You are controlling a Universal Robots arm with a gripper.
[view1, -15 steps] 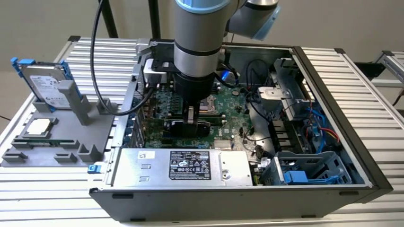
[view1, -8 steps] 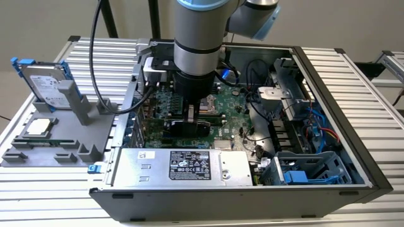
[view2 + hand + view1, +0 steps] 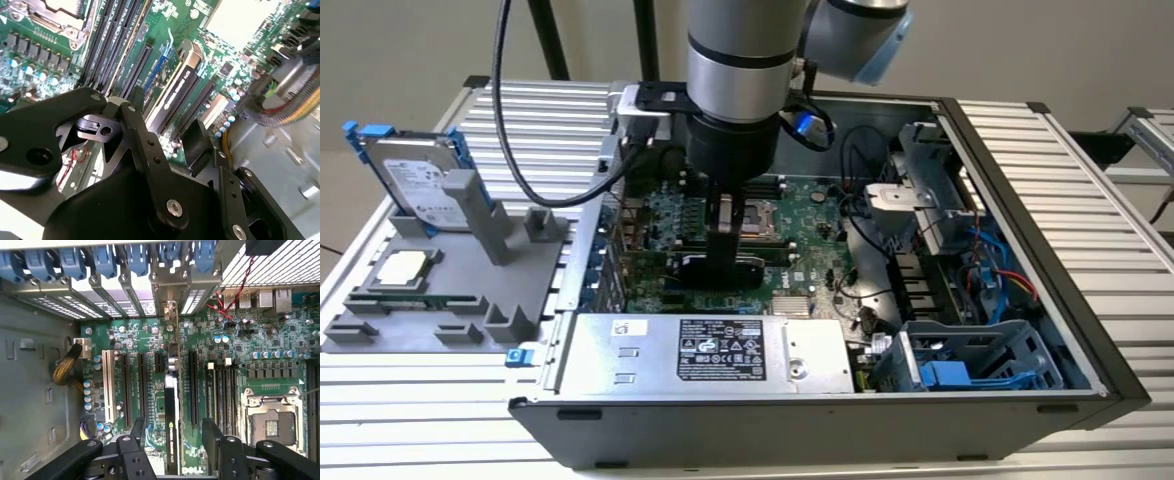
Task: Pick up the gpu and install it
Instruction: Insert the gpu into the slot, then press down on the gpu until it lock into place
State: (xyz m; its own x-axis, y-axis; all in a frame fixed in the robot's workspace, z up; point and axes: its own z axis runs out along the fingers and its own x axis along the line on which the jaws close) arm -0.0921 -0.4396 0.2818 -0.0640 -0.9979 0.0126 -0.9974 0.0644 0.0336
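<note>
The silver-and-black robot arm reaches straight down into the open grey metal computer case, which lies on its side on a ribbed aluminium table.

The black two-finger gripper stands with its fingers spread. In the first wrist view one finger sits on one side of the thin black-covered gpu card and the other finger on the opposite side, each with a visible gap to the card. Nothing is gripped. In the second wrist view the gripper straddles the same card in the same manner.

The gpu stands on edge on the green motherboard, in line with the long black expansion slots; its metal bracket end points toward the row of blue slot latches at the case's rear wall. Whether it is fully seated cannot be told.

In the exterior view, the gripper is low over the motherboard, between the empty processor socket and the silver power supply box at the near side.

On the exterior view's left, a grey plastic parts fixture holds a silver hard drive with blue rails, standing upright, and a small square silver chip, lying flat.
</note>
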